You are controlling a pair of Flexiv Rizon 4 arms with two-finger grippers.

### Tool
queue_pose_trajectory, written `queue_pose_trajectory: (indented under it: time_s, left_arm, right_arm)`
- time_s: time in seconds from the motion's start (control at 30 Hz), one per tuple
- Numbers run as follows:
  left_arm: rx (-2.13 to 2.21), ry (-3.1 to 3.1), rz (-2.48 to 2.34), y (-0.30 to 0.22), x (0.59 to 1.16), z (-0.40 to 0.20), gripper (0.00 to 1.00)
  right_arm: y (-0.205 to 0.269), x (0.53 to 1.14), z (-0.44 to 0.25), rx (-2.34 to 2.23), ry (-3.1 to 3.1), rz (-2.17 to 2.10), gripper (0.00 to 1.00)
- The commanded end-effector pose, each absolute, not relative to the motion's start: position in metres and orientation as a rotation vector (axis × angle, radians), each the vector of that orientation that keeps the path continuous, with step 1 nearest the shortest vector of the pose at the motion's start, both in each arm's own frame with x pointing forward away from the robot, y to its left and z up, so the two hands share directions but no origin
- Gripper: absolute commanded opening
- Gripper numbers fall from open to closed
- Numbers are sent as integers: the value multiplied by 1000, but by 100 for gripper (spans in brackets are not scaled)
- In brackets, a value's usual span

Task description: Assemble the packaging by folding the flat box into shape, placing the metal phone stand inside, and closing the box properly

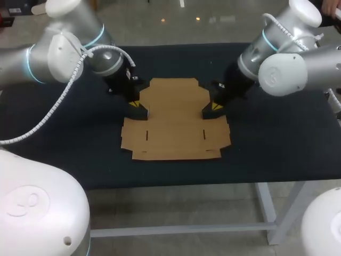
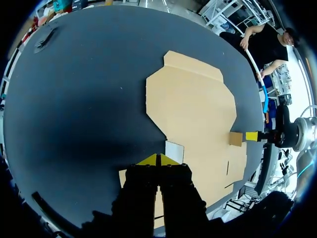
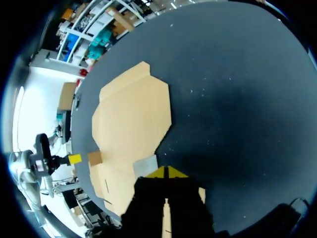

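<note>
Head view: flat cardboard box (image 1: 176, 120) lies mid-desk (image 1: 277, 152). Left gripper (image 1: 136, 108) at its nine o'clock, right gripper (image 1: 213, 109) at three, fingers closed on nothing, apparently prying side flaps upward.

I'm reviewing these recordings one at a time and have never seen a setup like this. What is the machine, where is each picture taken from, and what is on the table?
These are two robot arms at a dark-topped table. One picture looks down from above and behind; the two round ones come from a camera on each arm's wrist, looking along its fingers. A flat, unfolded brown cardboard box lies on the table. The left gripper and the right gripper, each with two yellow-tipped fingers closed together, sit at its opposite side edges. Beside the right one a small cardboard flap stands up. Nothing is clearly held.
</note>
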State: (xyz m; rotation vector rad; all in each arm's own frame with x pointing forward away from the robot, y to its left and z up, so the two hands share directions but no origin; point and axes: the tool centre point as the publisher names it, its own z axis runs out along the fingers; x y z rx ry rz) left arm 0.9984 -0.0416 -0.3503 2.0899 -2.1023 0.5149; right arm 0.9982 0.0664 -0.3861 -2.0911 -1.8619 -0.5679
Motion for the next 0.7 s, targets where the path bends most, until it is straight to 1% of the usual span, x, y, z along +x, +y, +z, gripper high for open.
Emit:
queue_pose_trajectory:
  time_s: [0.03,0.43,0.7]
  left_arm:
    - [2103,-2105,521,-36,986,-336,0]
    - [2100,-2097,569,-22,952,-304,0]
    - [2090,-2111,592,-22,920,-297,0]
  right_arm:
    - [55,994,-374,-2043,-1850,-547,0]
    - [29,967,-353,-2019,-1836,-570,0]
    - [23,935,-350,-2000,-1831,-586,0]
